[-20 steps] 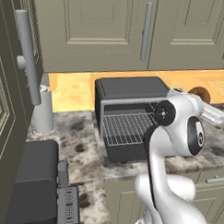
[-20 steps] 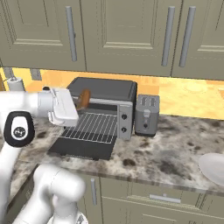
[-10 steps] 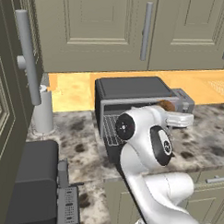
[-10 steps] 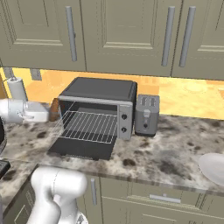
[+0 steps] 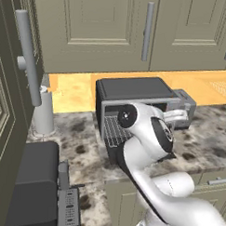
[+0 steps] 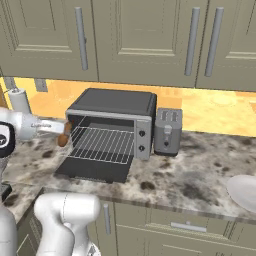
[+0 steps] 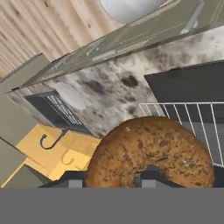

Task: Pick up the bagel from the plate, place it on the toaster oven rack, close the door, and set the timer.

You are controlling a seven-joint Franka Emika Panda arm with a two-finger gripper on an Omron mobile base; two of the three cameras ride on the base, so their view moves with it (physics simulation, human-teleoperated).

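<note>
Golden-brown seeded bagel (image 7: 151, 153), a ring with a centre hole and a rough speckled crust, is pinched between the two dark fingertips of the gripper (image 6: 64, 134); the jaws are pressed on the ring, one tip seen at the hole. In the right base view the bagel (image 6: 64, 134) shows edge-on as a narrow brown strip, its long side roughly vertical, tilted slightly. It hangs in the air at the left front corner of the boxy dark-grey toaster oven (image 6: 112, 117), just left of the rack, above the counter and clear of it.

Silver wire toaster oven rack (image 6: 102, 145): thin parallel bars, pulled out forward over the flat dark door (image 6: 92, 169), which lies open and horizontal on the counter. Hand view catches a corner of the same rack (image 7: 192, 116) and door (image 7: 188, 83) beyond the bagel.

The oven has a matte dark top, a silver front frame and a grey knob panel (image 6: 142, 139) on its right with two dark knobs.

Beside it stands a small silver two-slot toaster (image 6: 167, 131). The speckled grey-brown stone counter (image 6: 200, 175) looks glossy. A round white plate (image 6: 244, 192) sits at the far right, well apart from the oven. Beige panelled cabinet doors (image 6: 140, 37) with brushed metal bar handles hang above.
</note>
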